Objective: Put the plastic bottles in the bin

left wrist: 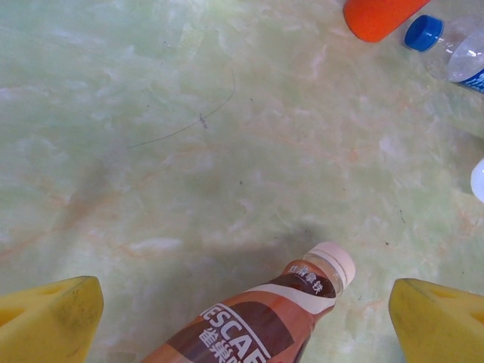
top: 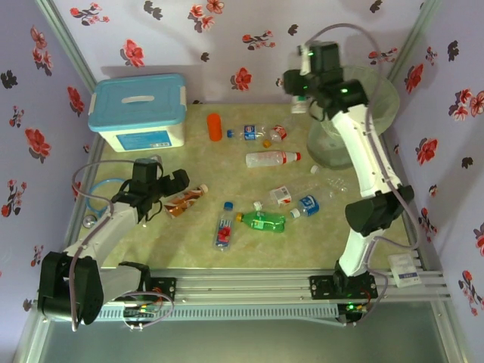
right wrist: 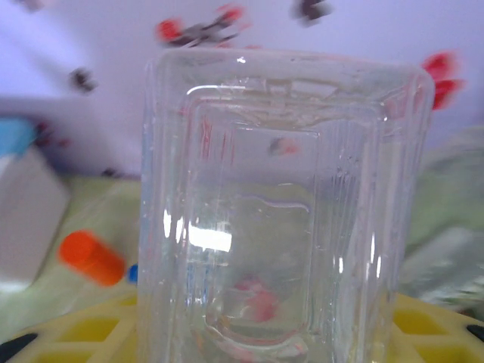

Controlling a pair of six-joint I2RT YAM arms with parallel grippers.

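Roughly ten plastic bottles (top: 261, 221) lay loose. Right gripper (top: 300, 101) grasped a clear ribbed bottle (right wrist: 280, 219) by the far round pale-green bin (top: 383, 80); left gripper (left wrist: 242, 321) gaped empty.

Glossy clear plastic bottle (right wrist: 280, 212), matt tabletop (left wrist: 189, 151)

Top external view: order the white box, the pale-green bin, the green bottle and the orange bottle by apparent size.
1. Blue-lidded white plastic box and round translucent pale-green bin: too alike to rank, the bin partly hidden.
2. Green plastic bottle.
3. Orange plastic bottle.
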